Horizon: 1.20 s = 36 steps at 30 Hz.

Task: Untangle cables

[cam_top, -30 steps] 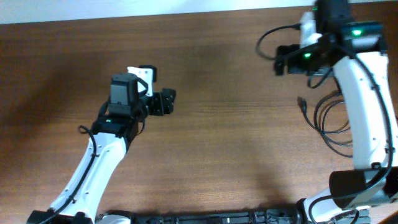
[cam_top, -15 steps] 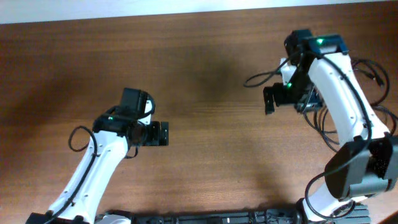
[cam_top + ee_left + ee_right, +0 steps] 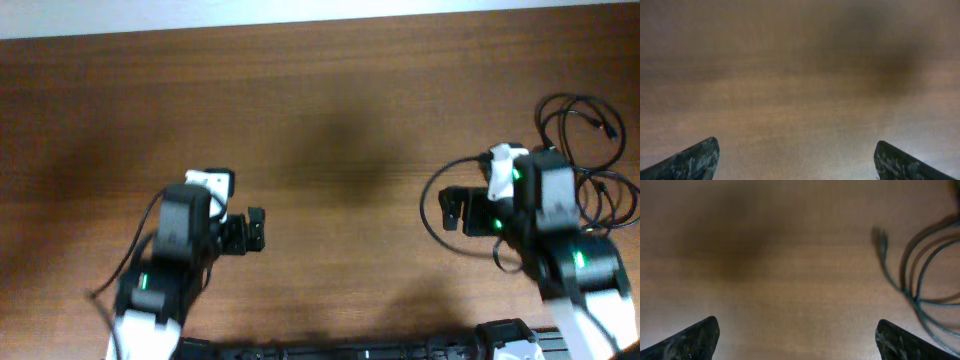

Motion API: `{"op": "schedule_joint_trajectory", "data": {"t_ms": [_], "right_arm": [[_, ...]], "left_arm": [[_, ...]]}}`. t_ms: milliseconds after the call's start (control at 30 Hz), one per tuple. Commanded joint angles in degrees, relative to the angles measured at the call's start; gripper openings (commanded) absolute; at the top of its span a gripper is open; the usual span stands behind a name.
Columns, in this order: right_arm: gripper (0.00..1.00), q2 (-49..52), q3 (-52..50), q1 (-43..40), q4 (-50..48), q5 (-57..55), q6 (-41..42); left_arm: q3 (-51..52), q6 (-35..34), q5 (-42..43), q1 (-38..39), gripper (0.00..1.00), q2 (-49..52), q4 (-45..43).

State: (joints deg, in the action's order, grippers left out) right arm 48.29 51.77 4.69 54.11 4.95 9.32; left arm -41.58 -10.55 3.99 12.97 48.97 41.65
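The cables are thin black cords at the far right of the wooden table (image 3: 340,120). One loop with a small plug lies at the back right (image 3: 576,98). More loops (image 3: 606,181) lie just beside my right arm, partly hidden by it. In the right wrist view, cable loops (image 3: 918,265) with a plug end (image 3: 880,238) lie ahead on the right. My right gripper (image 3: 452,209) (image 3: 796,321) is open and empty, left of the cables. My left gripper (image 3: 256,230) (image 3: 796,142) is open and empty over bare wood, far from them.
A thicker black wire (image 3: 428,196) attached to the right arm arcs beside its wrist. The table's back edge (image 3: 300,22) meets a white surface. A dark bar (image 3: 350,352) runs along the front edge between the arm bases.
Both arms have drawn back toward the front edge. The right arm moved away from the back right, and the cable loops there now show. Nothing is held.
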Motion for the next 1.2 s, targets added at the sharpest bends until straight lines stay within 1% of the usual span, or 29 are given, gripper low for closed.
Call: {"op": "schedule_joint_trajectory", "data": {"t_ms": [0,33,133,267,533,1167], "right_arm": [[0.99,-11.52,-4.28,-0.22,-1.03,-2.21,0.63],[0.98,-15.23,-4.35,-0.22,-0.98,-2.19,0.63],[0.99,-17.38,-4.35,-0.22,-0.81,-2.21,0.63],[0.99,-16.96,-4.37,-0.22,-0.79,-2.19,0.63],[0.99,-16.96,-4.37,-0.22,-0.79,-2.19,0.63],[0.99,-16.96,-4.37,-0.22,-0.79,-2.19,0.63]], "left_arm": [[6.95,-0.13,-8.41,0.0,0.99,-17.59,-3.74],[6.97,-0.11,-8.5,0.0,0.99,-23.52,-2.97],[6.97,-0.11,-8.48,0.0,0.99,-27.74,-2.99],[6.99,-0.11,-8.5,0.0,0.99,-27.71,-2.64],[6.99,-0.11,-8.5,0.0,0.99,-27.71,1.55],[6.99,-0.11,-8.5,0.0,0.99,-27.71,1.77]]}}
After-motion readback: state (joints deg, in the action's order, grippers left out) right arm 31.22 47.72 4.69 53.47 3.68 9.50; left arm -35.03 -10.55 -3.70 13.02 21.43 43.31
